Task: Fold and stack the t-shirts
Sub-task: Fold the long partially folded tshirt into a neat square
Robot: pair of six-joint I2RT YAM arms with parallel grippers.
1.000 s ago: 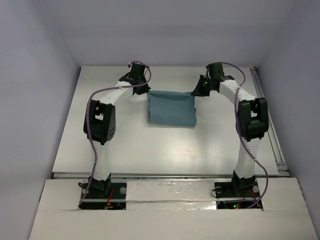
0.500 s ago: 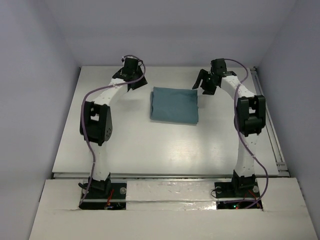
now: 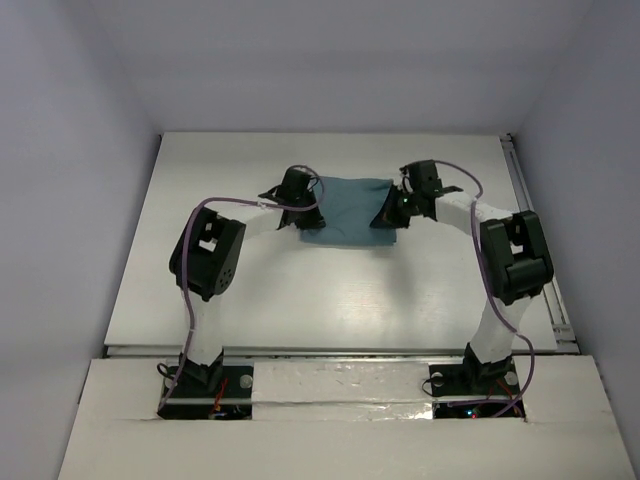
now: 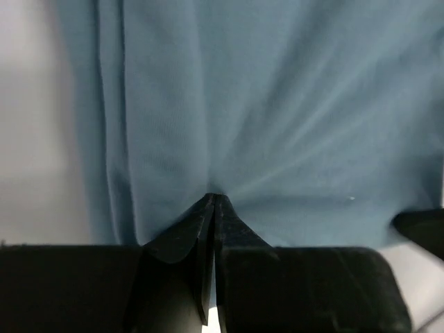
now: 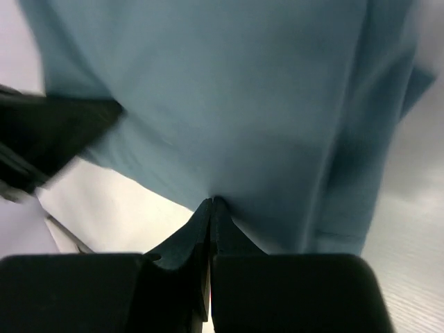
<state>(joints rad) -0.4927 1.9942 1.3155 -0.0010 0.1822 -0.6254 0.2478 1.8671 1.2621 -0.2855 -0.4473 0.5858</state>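
The teal t-shirt (image 3: 350,203) lies folded into a small rectangle on the far middle of the white table (image 3: 250,290). My left gripper (image 3: 306,207) sits on its left side and my right gripper (image 3: 391,213) on its right side, both low on the cloth. In the left wrist view the jaws (image 4: 214,198) are shut, and creases in the t-shirt (image 4: 277,104) fan out from the tips. The right wrist view shows the same: shut jaws (image 5: 211,202) over the t-shirt (image 5: 229,90) near its edge. No neck label is visible.
A metal rail (image 3: 537,240) runs along the table's right edge. Pale walls close in the left, back and right sides. The left arm's dark tip (image 5: 41,139) shows at the left of the right wrist view.
Both grippers let go of the shirt's far corners, lifted apart, then came down nearer and inward onto its two sides and shut. The shirt now lies flatter.
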